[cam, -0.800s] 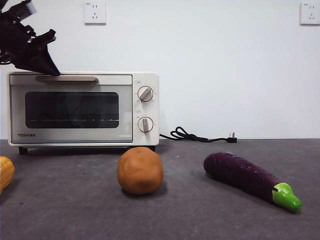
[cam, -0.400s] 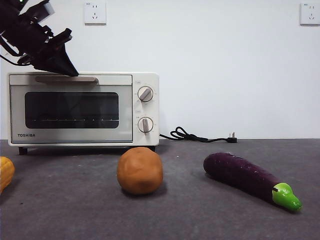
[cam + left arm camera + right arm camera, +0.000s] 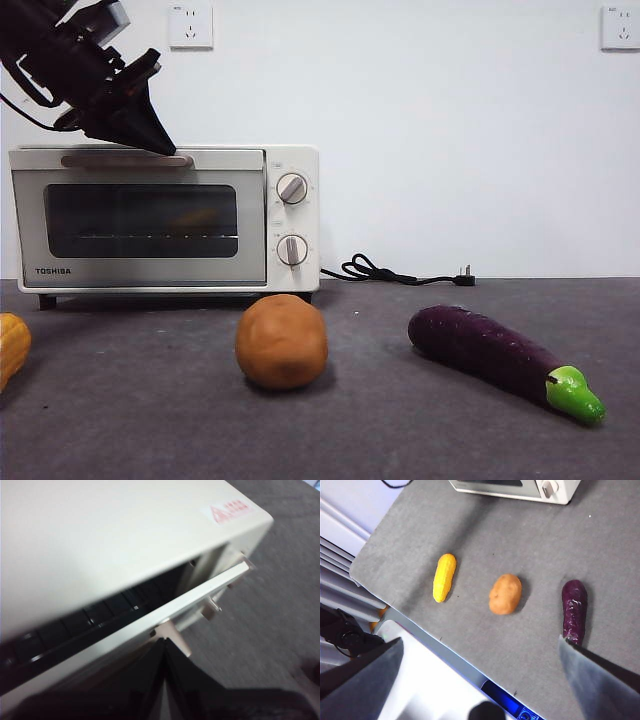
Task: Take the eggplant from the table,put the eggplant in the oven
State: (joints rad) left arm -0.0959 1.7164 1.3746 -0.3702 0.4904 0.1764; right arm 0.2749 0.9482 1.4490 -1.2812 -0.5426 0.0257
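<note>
Front view: oven door cracked, left gripper pressed shut at handle, upper left.
Eggplant is seen lower right on table; right gripper is spread wide.

The left gripper comes in from the top left corner of the front view, big and dark, arm angled downward toward the right. Its pointed black tip sits right at the oven's handle, touching it as far as I can see. From its own wrist camera the left gripper has both jaws pressed together into one narrow wedge. The right gripper hangs high above the table, jaws spread wide apart at the picture's two sides, nothing between them.
</note>
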